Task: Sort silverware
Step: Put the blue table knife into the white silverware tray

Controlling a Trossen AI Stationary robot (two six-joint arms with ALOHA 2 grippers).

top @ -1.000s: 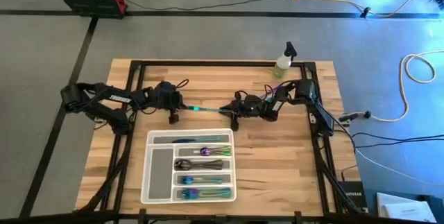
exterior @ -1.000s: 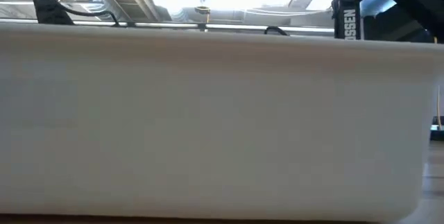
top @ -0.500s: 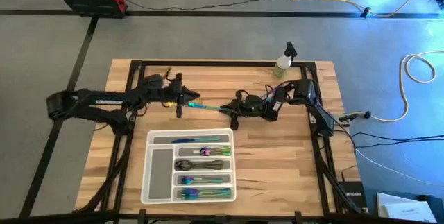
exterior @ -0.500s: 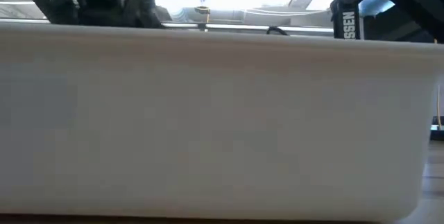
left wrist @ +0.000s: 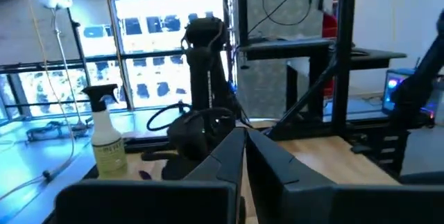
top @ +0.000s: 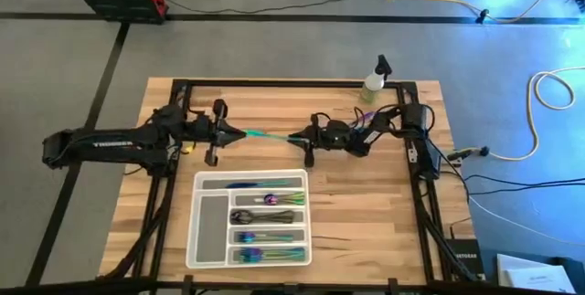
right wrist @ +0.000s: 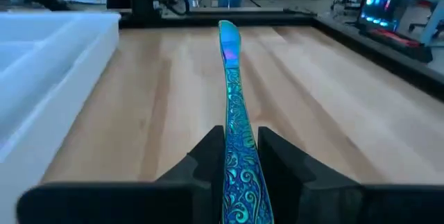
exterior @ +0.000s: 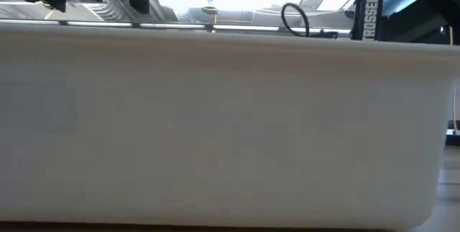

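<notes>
A slim iridescent teal piece of silverware [top: 270, 136] sticks out level from my right gripper [top: 304, 142], which is shut on it near the table's middle, beyond the tray. My left gripper [top: 239, 133] is shut and points at the piece's free end [right wrist: 229, 33] from the left; in the right wrist view nothing touches that end. The translucent white tray [top: 249, 220] lies toward the near edge. Its compartments hold more silverware [top: 267, 215], iridescent and dark. My right gripper pinches the piece's patterned handle [right wrist: 236, 123] between its two fingers. The fingers come level from the table's right and lie along the piece. The smooth end reaches toward the table's left, clear of the wooden top.
A small spray bottle [top: 373, 80] stands at the far edge, right of centre, and shows in the left wrist view [left wrist: 107, 148]. The tray's wall [exterior: 215, 117] fills the low view. Bare wood lies on both sides of the tray.
My left gripper went toward the free end of the held piece, then drew back toward the table's left edge as its arm stretched out leftward. The piece has stayed level in my right gripper.
</notes>
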